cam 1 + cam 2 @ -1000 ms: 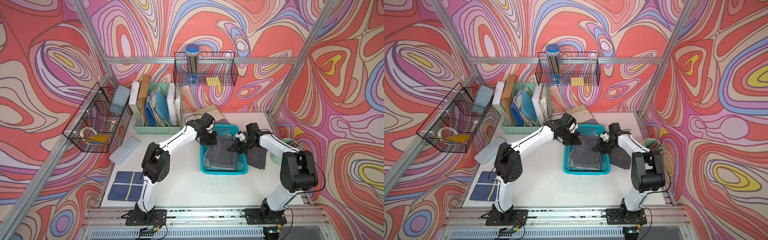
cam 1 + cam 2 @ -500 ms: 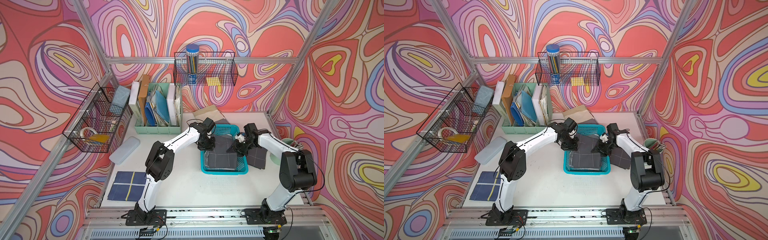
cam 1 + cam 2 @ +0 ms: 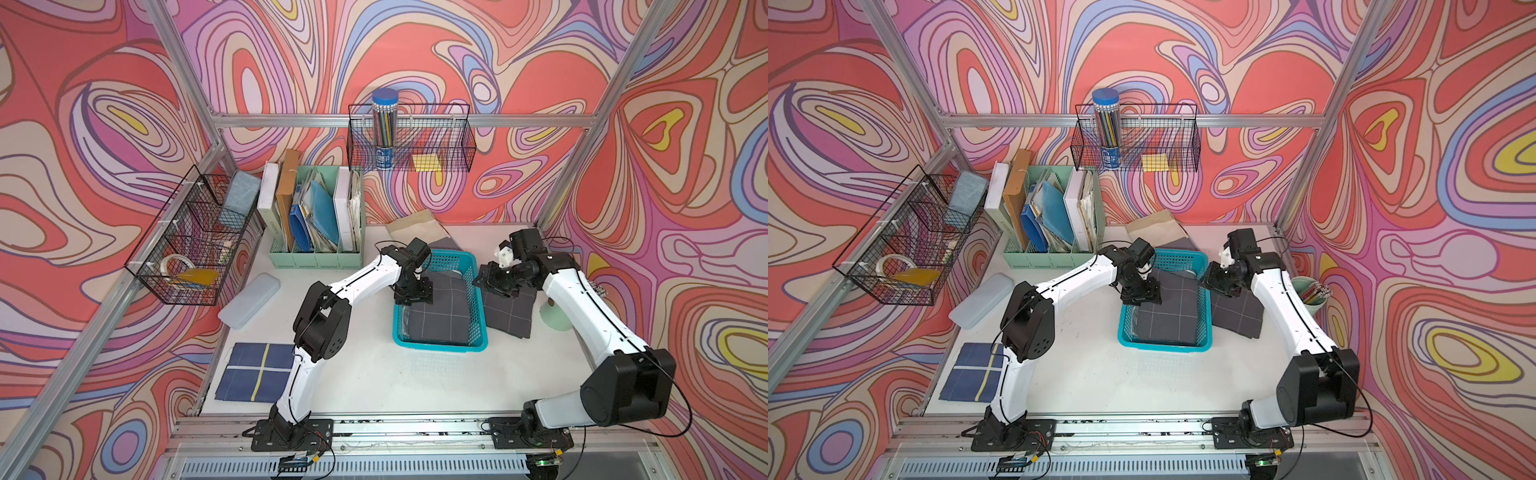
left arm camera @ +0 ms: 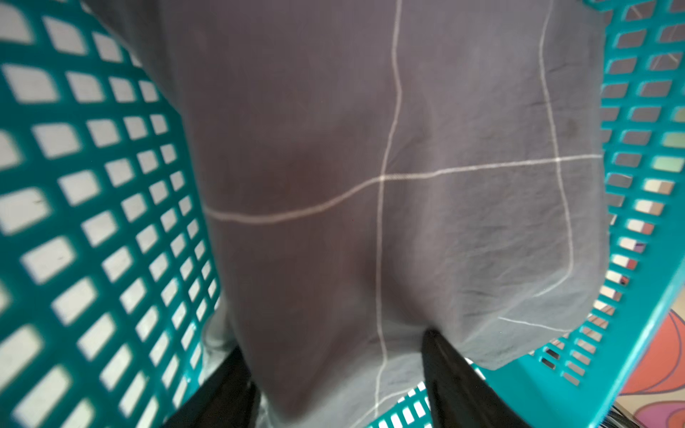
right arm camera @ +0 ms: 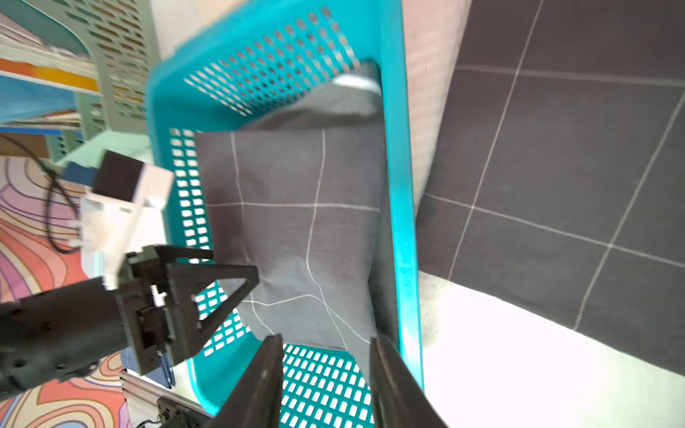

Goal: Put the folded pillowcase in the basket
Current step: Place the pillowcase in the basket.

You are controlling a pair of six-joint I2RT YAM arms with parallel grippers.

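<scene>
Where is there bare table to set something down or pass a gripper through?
Free: the white tabletop in front of the turquoise slotted plastic basket, between the arm bases. Crowded: the back edge by the mint-green file organiser, and right of the basket, where a folded grey checked cloth lies beside a pale green cup.

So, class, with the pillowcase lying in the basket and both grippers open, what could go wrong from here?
1. The left gripper straddles an edge of the pillowcase; pulling away may snag it and spoil the fold.
2. The right gripper hangs close beside the wall of the basket; a careless move might knock it.
</scene>
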